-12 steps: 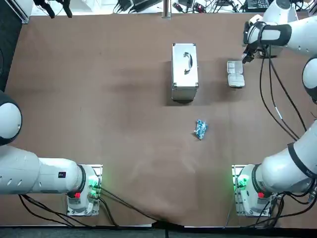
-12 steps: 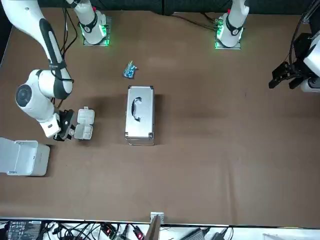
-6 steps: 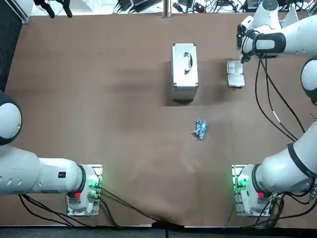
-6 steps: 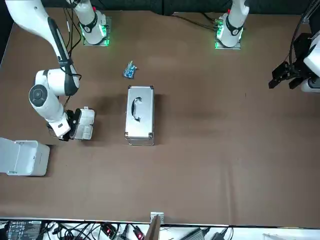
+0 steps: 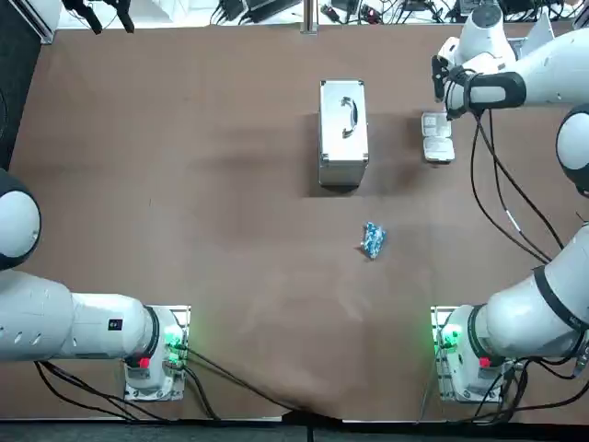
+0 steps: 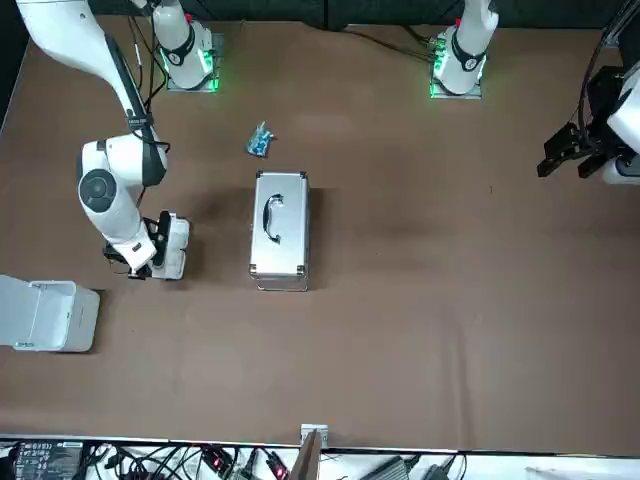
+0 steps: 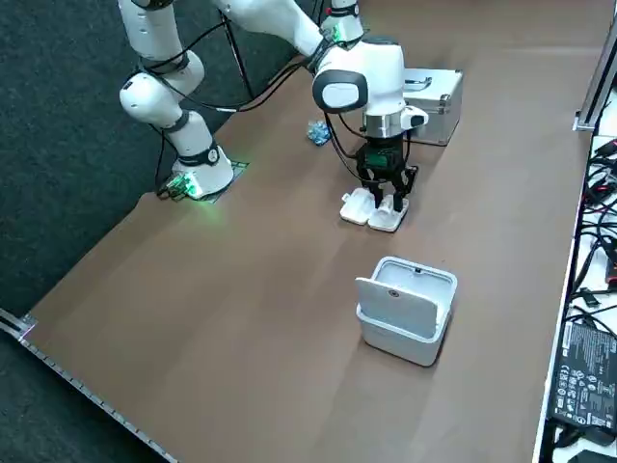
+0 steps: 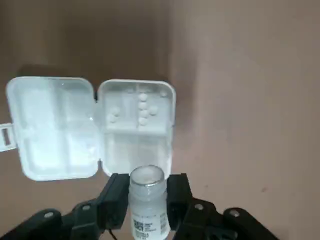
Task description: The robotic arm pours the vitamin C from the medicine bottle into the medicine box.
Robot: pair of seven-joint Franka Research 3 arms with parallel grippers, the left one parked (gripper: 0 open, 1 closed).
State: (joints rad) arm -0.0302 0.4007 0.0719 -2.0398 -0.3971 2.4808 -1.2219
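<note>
In the wrist view, the right tool pinches the medicine bottle, with one black finger on either side of its body. The frame edge cuts off the bottle's base, and its label print is too small to read (only a square code patch stands out). The bottle is a pale cylinder with a round, white-rimmed mouth, and what is inside cannot be made out. Just beyond it the medicine box lies open on the matte brown tabletop. The box is milky plastic with rounded corners, its two hinged halves lying flat side by side. Small round white tablets sit in the compartments at the end of one half, away from the bottle.

In the right side view, the tool points straight down over one end of the box, and the bottle between its fingers is hard to pick out. The arm's white wrist hides part of a silver metal case. A white open-topped container with its lid raised stands apart from the box.

In the front view, the wrist covers part of the box and the bottle is hidden. The picture's edge cuts off the container. A crinkled blue packet lies beyond the case, which has a handle on top.

In the top view, the wrist hides most of the tool and the bottle, while the box shows whole beside the case.
</note>
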